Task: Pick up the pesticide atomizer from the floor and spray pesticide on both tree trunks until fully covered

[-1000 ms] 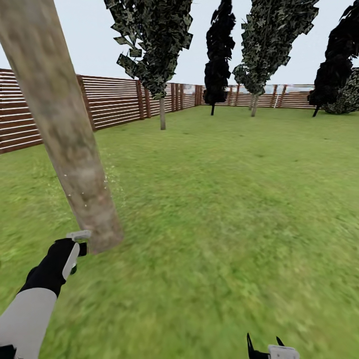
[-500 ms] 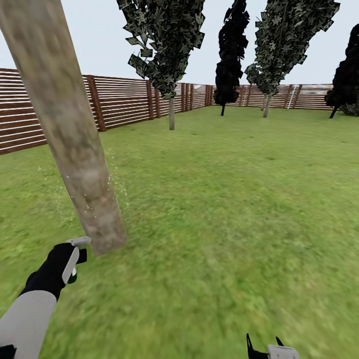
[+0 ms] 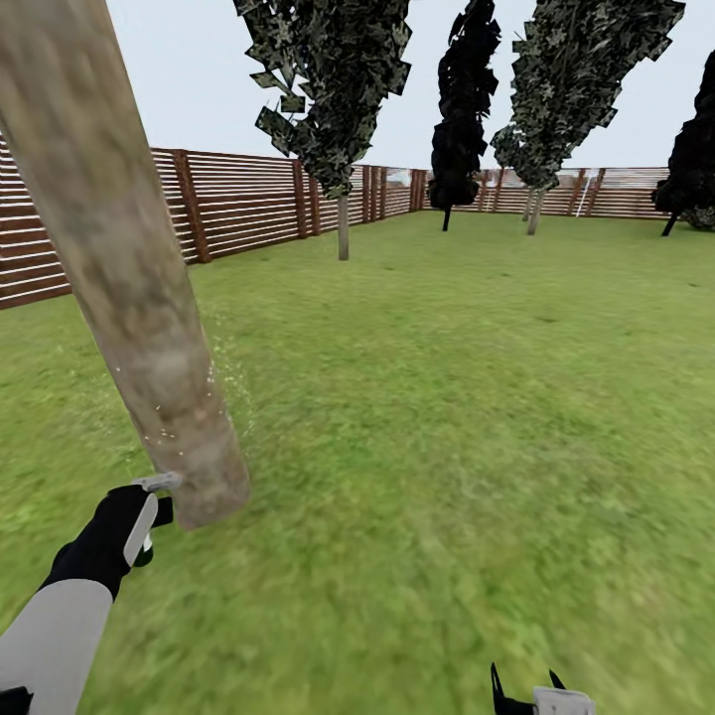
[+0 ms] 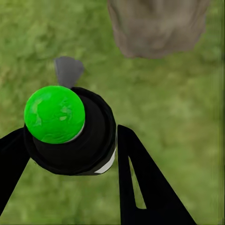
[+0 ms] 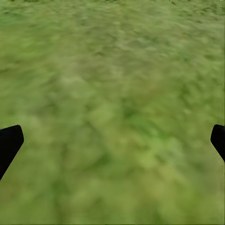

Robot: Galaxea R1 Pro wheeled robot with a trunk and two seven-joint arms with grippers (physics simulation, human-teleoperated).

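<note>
green grass lawn carries pale tree trunk, seemingly rooted.

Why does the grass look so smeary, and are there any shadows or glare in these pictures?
In the head view the grass near the camera is a soft smear while the fence stays crisp; no shadow lies under the trunk, and the sky is flat grey. In the left wrist view the green ball is sharp against blurred lawn. In the right wrist view the grass is blotchy throughout, without glare.
</note>
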